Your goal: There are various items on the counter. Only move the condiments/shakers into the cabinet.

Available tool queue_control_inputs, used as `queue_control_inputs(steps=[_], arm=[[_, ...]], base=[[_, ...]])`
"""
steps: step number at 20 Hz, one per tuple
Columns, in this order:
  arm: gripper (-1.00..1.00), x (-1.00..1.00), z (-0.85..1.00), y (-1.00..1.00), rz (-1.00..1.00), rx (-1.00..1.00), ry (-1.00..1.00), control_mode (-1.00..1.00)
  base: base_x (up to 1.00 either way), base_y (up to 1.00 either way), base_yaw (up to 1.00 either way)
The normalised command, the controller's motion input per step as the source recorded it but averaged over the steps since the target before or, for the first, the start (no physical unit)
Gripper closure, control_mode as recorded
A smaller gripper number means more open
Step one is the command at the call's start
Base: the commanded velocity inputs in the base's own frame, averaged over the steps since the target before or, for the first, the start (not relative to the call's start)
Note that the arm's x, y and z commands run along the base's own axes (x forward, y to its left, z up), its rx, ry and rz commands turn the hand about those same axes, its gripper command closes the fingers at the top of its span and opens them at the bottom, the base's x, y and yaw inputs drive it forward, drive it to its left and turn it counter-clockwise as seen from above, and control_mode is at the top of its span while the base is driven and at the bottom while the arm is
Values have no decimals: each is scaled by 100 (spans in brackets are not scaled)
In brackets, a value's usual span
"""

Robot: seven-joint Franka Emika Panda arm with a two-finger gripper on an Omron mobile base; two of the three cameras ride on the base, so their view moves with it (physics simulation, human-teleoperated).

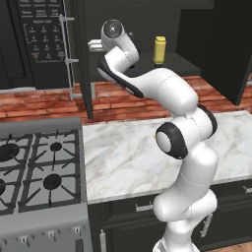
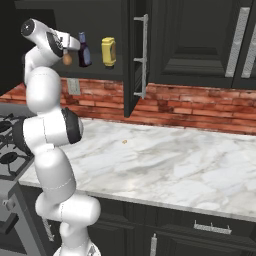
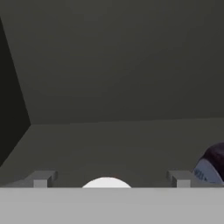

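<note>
Hand view: gripper (image 3: 111,178) spread wide, fingertips (image 3: 40,179) well apart with the shaker's (image 3: 106,183) pale top between them at six o'clock, apparently let go; sauce bottle (image 3: 211,165) at four o'clock on the cabinet (image 3: 109,144) shelf. Right base view: shaker (image 2: 67,59) just beside the sauce bottle (image 2: 84,50), at its nine o'clock, yellow squeeze bottle (image 2: 108,51) at its three o'clock, all inside the cabinet (image 2: 100,15). Below, counter (image 2: 165,165) with a tiny orange speck (image 2: 124,142).

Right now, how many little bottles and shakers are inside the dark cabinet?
3, all on the cabinet shelf: the yellow squeeze bottle rightmost, the dark sauce bottle beside it, and the orange-brown shaker leftmost, between the open gripper's fingers. The arm could hide others.
</note>
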Motion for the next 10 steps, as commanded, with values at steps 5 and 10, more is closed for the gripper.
queue_control_inputs(steps=[5,10], arm=[[-100,20,-21,0,0,-5,-12,-100],[-100,4,-6,0,0,-1,-5,-100]], base=[[0,0,0],[0,0,0]])
